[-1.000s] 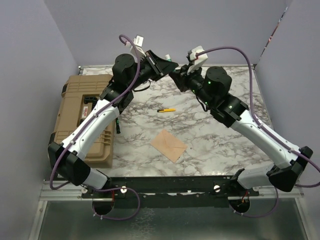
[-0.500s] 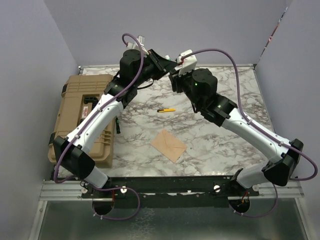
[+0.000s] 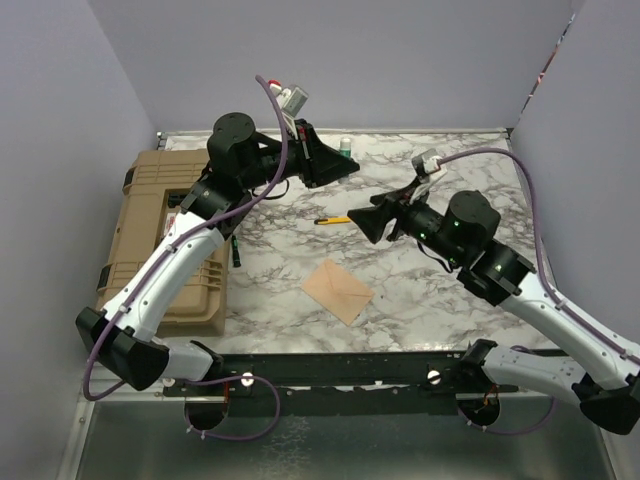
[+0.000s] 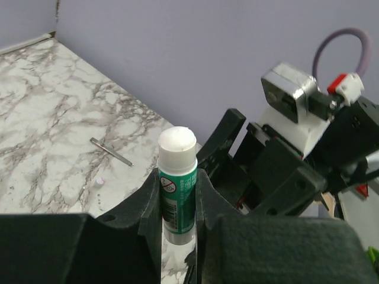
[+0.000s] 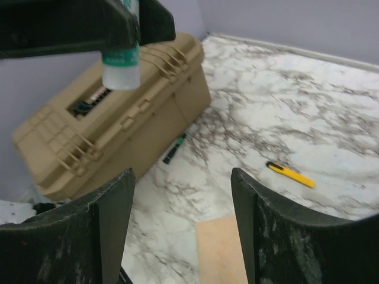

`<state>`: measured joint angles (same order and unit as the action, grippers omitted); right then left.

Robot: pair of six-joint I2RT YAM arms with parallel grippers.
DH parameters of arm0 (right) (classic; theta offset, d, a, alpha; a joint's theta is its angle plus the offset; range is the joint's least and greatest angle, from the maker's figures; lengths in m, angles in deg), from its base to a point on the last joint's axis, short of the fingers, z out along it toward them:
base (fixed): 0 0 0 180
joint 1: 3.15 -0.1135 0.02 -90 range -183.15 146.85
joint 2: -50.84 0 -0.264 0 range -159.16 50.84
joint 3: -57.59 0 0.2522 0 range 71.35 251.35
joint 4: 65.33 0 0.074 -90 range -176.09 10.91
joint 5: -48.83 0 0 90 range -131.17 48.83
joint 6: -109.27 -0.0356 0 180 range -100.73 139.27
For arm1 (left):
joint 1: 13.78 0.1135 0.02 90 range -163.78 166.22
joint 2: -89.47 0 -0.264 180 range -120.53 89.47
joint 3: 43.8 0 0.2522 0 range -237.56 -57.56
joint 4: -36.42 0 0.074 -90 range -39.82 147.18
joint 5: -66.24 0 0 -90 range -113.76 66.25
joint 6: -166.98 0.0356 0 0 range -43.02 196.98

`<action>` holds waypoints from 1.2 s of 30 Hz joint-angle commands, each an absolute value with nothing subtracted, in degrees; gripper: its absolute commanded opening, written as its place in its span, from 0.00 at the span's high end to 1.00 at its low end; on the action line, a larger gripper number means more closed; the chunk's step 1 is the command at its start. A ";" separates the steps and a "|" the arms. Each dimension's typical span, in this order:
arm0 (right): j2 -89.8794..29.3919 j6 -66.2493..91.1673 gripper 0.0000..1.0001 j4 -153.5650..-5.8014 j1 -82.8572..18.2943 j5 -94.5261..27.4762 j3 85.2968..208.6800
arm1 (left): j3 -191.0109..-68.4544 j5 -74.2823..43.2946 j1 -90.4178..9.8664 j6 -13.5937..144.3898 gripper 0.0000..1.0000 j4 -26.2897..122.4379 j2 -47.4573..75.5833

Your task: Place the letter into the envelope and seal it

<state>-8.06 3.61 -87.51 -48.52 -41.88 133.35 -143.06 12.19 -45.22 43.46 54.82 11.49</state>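
Observation:
The envelope point(image 3: 338, 290) lies flat on the marble table near its front middle, flap side up with diagonal seams showing; a tan corner of the envelope point(image 5: 222, 251) shows in the right wrist view. The letter does not show apart from it. My left gripper point(image 3: 343, 160) point(image 4: 177, 180) is raised at the back of the table, shut on a green glue stick point(image 4: 177, 195) with a white rounded top. The stick's pale lower end point(image 5: 121, 68) hangs in the right wrist view. My right gripper point(image 3: 370, 218) point(image 5: 182, 177) stands open and empty, in the air right of and below the glue stick.
A tan hard case point(image 3: 165, 230) point(image 5: 112, 118) fills the table's left side, with a green-black pen point(image 3: 236, 255) point(image 5: 174, 149) beside it. A yellow utility knife point(image 3: 333, 219) point(image 5: 290, 174) lies behind the envelope. A thin grey stick point(image 4: 111, 151) lies on the marble.
My right gripper has opened and pulled back from the glue stick, toward the right and front. The left arm has swung its elbow left, still holding the stick up.

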 commanded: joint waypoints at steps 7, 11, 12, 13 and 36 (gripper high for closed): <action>-6.53 -8.16 0.31 -67.60 -48.68 -30.91 129.25 | -139.22 25.89 -44.90 46.50 1.00 48.67 14.62; -8.92 -11.16 0.34 -63.69 -48.68 -30.34 129.89 | -138.18 27.83 -44.93 45.18 1.00 46.37 15.13; -9.49 -11.32 0.36 -63.03 -48.68 -30.11 130.08 | -137.98 28.06 -44.93 45.04 1.00 46.15 15.31; -10.05 -11.70 0.39 -62.86 -48.68 -30.24 130.33 | -137.78 28.02 -44.95 44.99 1.00 45.96 15.49; -10.59 -15.98 0.97 -49.38 -48.68 -33.13 126.24 | -129.82 26.05 -44.98 34.12 0.77 35.05 16.91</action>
<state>-11.18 -14.79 -57.20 -48.85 -31.01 125.96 -132.46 25.19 -44.63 37.27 38.36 15.19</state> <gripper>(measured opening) 0.203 0.230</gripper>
